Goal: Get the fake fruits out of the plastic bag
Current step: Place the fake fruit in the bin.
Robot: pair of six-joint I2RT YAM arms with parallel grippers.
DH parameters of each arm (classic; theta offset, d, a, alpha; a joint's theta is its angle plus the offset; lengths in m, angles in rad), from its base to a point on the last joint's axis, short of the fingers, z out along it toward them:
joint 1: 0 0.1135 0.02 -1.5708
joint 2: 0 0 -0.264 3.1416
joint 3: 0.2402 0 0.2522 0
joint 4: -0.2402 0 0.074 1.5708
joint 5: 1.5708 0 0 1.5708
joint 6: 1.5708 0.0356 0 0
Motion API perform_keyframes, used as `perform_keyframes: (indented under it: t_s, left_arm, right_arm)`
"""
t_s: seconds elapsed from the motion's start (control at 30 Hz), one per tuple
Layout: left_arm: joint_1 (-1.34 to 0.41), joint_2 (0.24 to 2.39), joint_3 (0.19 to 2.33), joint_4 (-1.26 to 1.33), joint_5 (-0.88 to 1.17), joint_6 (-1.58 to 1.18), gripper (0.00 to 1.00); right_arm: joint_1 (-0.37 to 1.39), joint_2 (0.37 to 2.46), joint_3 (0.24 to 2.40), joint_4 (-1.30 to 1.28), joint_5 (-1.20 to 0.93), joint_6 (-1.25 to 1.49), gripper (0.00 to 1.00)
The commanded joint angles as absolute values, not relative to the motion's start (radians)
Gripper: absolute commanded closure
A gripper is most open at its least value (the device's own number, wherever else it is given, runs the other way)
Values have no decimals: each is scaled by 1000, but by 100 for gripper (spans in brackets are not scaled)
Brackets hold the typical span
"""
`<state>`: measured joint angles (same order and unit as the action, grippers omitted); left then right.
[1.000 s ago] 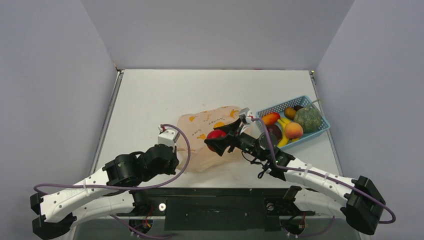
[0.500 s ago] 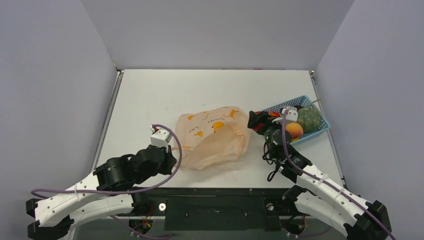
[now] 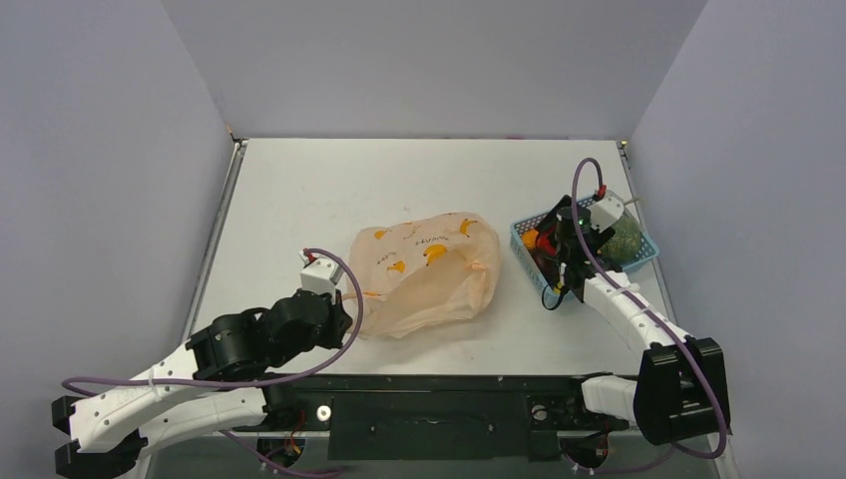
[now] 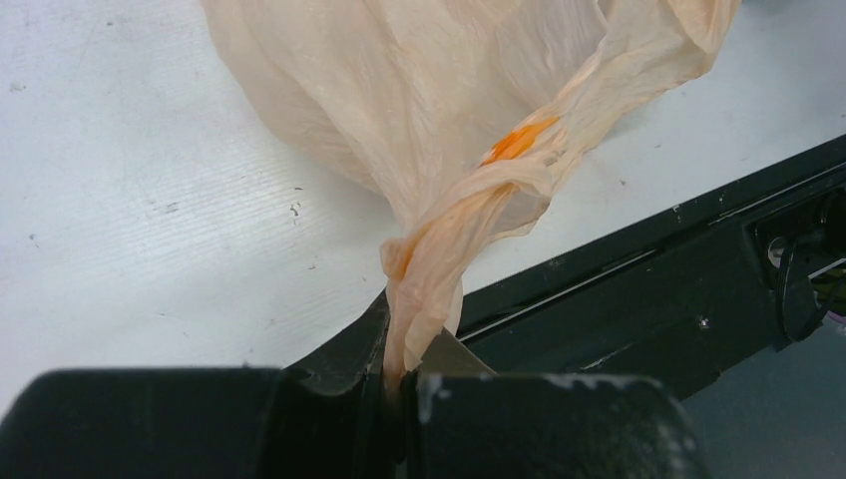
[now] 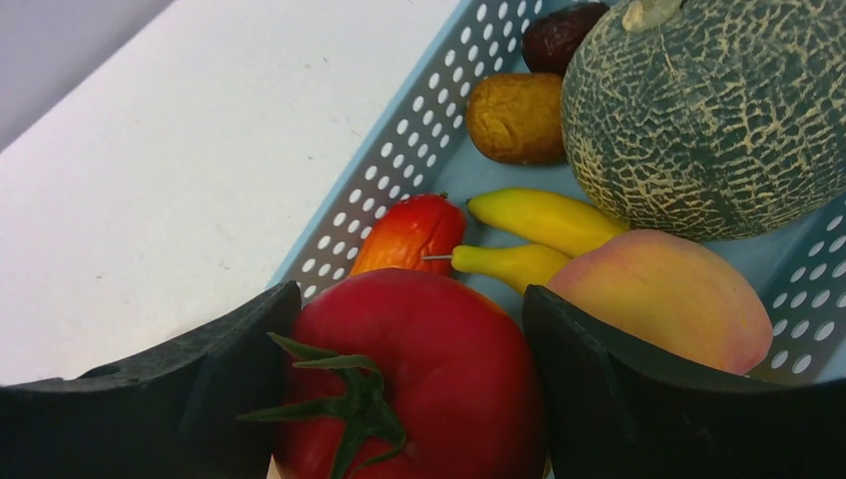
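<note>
Left gripper [image 4: 399,371] is clamped tight on a twisted bit of the plastic bag [image 3: 429,264], which slumps on the table [image 3: 299,200]. Right gripper [image 5: 404,399] is squeezing a red tomato [image 5: 439,339] just over the blue basket [image 5: 399,150], with the peach [image 5: 658,294], banana [image 5: 544,220] and melon [image 5: 718,110] beyond.

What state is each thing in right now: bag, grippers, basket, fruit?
plastic bag: slumped on table, twisted end pinched
left gripper: shut on plastic bag
right gripper: shut on red tomato, over blue basket
red tomato: held, not yet released
blue basket: upright, holds melon, bananas, peach
</note>
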<state>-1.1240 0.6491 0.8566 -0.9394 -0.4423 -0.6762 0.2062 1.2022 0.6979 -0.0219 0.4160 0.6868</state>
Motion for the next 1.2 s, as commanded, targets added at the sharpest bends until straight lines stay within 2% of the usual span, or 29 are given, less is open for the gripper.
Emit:
perform_keyframes:
  t_s: [0.0, 0.03, 0.1, 0.17, 0.33, 0.6, 0.9, 1.17]
  left_arm:
    - [-1129, 640, 863, -911, -457, -684, 100]
    - [-1129, 637, 863, -910, -456, -685, 100]
    - [-1129, 632, 862, -909, -453, -684, 100]
    - [-1129, 627, 862, -907, -450, -682, 100]
    - [-1129, 622, 860, -904, -448, -678, 100]
    - [-1129, 649, 862, -906, -443, -677, 100]
    - [-1129, 622, 858, -900, -440, -676, 100]
    - [-1129, 628, 858, -900, -440, -676, 100]
  right_arm:
    - [163, 1224, 739, -39, 338, 689, 75]
    - [159, 1224, 736, -31, 335, 678, 61]
    - [151, 1222, 735, -26, 332, 672, 47]
    - [149, 1215, 734, -27, 338, 666, 39]
    - [149, 1182, 722, -33, 377, 652, 27]
    - [150, 1150, 701, -20, 392, 650, 20]
    - [159, 1110, 698, -25, 412, 624, 19]
    - [310, 1030, 685, -9, 372, 531, 19]
